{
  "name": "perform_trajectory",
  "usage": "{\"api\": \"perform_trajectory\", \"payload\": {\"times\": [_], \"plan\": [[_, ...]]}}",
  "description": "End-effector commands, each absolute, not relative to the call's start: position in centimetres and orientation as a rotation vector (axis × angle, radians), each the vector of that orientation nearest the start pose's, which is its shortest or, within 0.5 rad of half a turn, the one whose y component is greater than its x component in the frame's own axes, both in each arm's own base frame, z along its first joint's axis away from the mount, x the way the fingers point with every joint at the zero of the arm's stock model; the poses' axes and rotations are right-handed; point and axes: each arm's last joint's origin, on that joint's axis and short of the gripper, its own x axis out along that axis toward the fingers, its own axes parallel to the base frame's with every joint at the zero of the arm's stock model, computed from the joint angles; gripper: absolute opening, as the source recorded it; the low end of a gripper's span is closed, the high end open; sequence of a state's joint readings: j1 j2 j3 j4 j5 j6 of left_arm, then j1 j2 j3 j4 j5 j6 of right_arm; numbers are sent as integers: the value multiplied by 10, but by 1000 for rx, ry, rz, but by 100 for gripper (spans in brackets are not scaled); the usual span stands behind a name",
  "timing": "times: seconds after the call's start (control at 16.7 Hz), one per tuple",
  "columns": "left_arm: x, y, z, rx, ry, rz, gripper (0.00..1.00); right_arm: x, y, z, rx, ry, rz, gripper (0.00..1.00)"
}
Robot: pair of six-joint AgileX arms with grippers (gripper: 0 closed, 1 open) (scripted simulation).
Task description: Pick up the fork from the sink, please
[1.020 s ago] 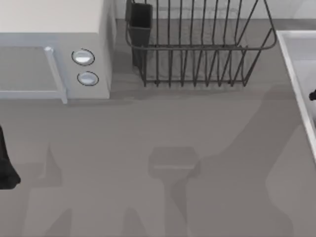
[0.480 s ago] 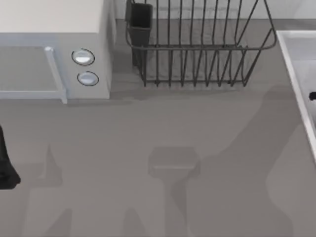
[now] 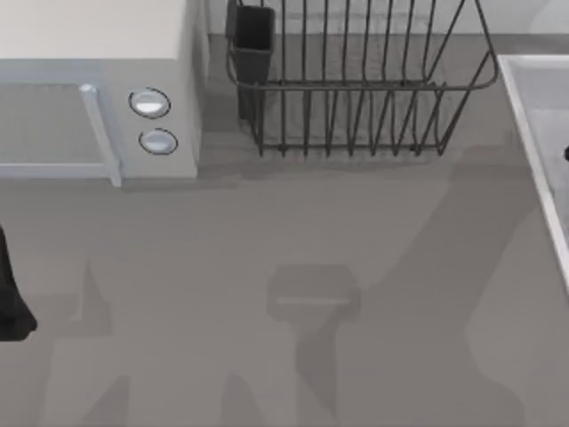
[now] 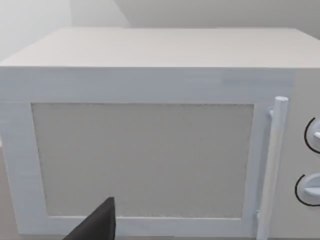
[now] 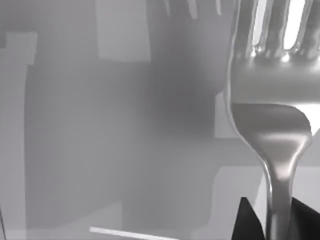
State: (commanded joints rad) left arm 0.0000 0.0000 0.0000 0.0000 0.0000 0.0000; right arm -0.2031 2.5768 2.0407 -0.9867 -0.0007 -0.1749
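- Where our right wrist view looks down, our right gripper (image 5: pixel 275 220) pinches the fork (image 5: pixel 270 130) by its handle, above the sink (image 3: pixel 533 133).
- Our left gripper (image 3: pixel 13 307) sits parked at the table's left edge; we cannot tell its finger state.

Flat matte grey worktop (image 3: pixel 267 231), soft angular shadows across it. Boxy white microwave (image 3: pixel 98 53) at rear left, frosted grey door panel, white bar handle (image 4: pixel 272 165), two round silver dials (image 3: pixel 149 103). Dark wire dish rack (image 3: pixel 356 89) at rear centre, black rectangular cup (image 3: pixel 253 36) on its left end. Pale plain wall (image 4: pixel 35 20) behind microwave.
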Motion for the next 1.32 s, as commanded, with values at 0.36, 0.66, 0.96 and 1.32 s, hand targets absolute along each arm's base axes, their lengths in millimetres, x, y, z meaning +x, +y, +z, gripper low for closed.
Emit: {"api": "perform_trajectory", "payload": {"times": [0.36, 0.66, 0.96, 1.32], "plan": [[106, -1, 160, 0, 0, 0, 100, 483, -93, 160, 13, 1538, -9, 0], [106, -1, 160, 0, 0, 0, 100, 479, -92, 185, 11, 1525, -11, 0], [106, -1, 160, 0, 0, 0, 100, 476, -72, 192, 13, 1530, -10, 0], [106, -1, 160, 0, 0, 0, 100, 427, 64, 242, 12, 1553, -3, 0]]}}
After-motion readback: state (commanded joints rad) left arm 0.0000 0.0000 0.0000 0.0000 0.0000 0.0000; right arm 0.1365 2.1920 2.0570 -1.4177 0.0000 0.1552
